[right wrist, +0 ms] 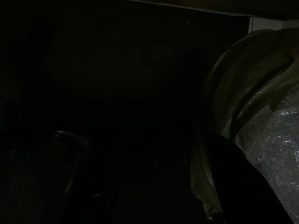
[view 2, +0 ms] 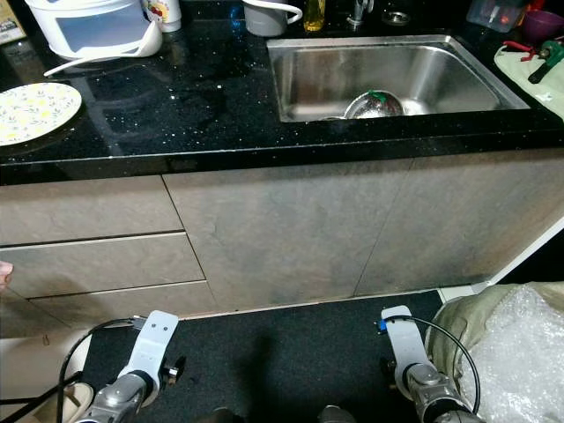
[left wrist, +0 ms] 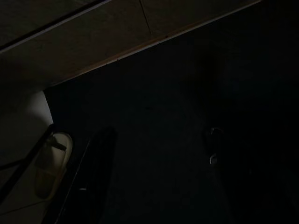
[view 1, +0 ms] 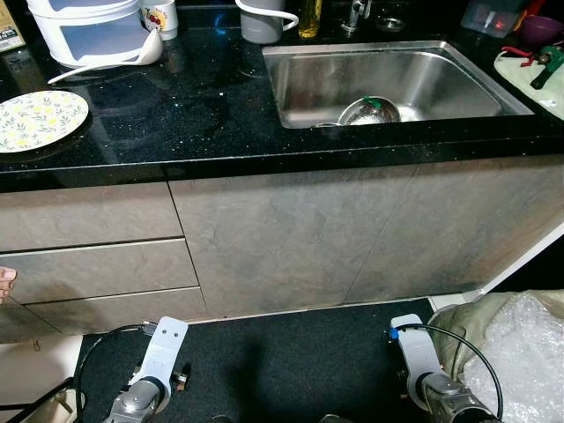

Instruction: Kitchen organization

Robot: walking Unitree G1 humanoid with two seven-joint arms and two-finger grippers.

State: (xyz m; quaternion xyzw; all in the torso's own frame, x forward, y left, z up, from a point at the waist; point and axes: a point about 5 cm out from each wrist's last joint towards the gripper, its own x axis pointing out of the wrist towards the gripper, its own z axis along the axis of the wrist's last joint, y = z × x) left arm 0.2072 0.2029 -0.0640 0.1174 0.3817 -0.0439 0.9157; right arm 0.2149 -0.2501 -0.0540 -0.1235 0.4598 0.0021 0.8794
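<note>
A black granite counter [view 1: 203, 106] runs across in front of me. On its left end lies a floral plate [view 1: 35, 119]. The steel sink [view 1: 441, 79] on the right holds a metal strainer [view 1: 370, 110]. Both silver arms hang low over the dark floor mat [view 1: 282, 361], far below the counter. My left gripper [left wrist: 160, 133] is dimly seen with its fingers apart over the mat, holding nothing. My right gripper [right wrist: 140, 137] hangs the same way, its fingers spread, next to a bag of bubble wrap [right wrist: 275, 126].
A white container [view 1: 92, 31], a white ladle [view 1: 106, 62], a mug [view 1: 159, 16], a grey jug [view 1: 263, 22] and a bottle [view 1: 309, 18] line the counter's back. Tools lie on a cloth [view 1: 538, 66] far right. Drawers [view 1: 88, 264] sit lower left. A person's fingers [view 1: 5, 280] show at the left edge.
</note>
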